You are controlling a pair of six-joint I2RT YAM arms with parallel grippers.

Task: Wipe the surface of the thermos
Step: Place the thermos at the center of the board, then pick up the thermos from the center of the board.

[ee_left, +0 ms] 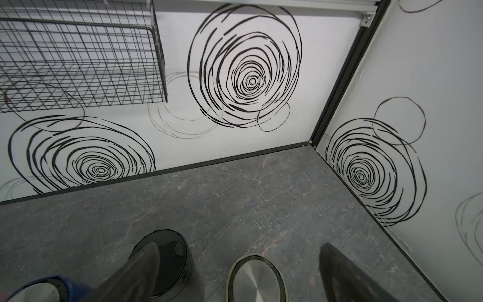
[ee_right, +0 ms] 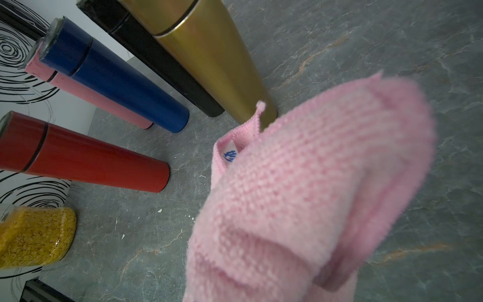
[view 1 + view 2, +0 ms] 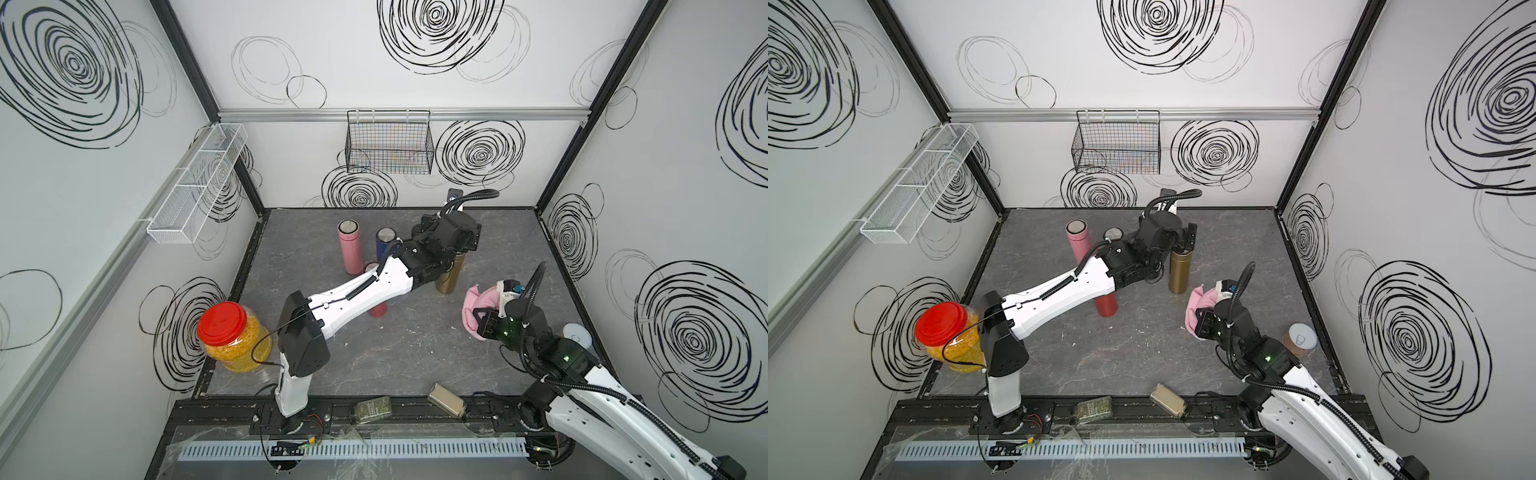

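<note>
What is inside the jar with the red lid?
Yellow grains, seen through the clear wall of the jar. The lid covers the top, but the grains can be seen through the side almost up to it.

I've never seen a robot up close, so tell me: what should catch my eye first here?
Five tall coloured thermoses cluster toward the back of the grey table. The left gripper hangs open over the gold metal thermos, while the right gripper clutches a pink knitted cloth nearby.

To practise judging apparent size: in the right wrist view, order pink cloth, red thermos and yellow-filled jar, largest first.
1. pink cloth, inflated by nearness to the camera
2. red thermos
3. yellow-filled jar, partly cut off
</note>
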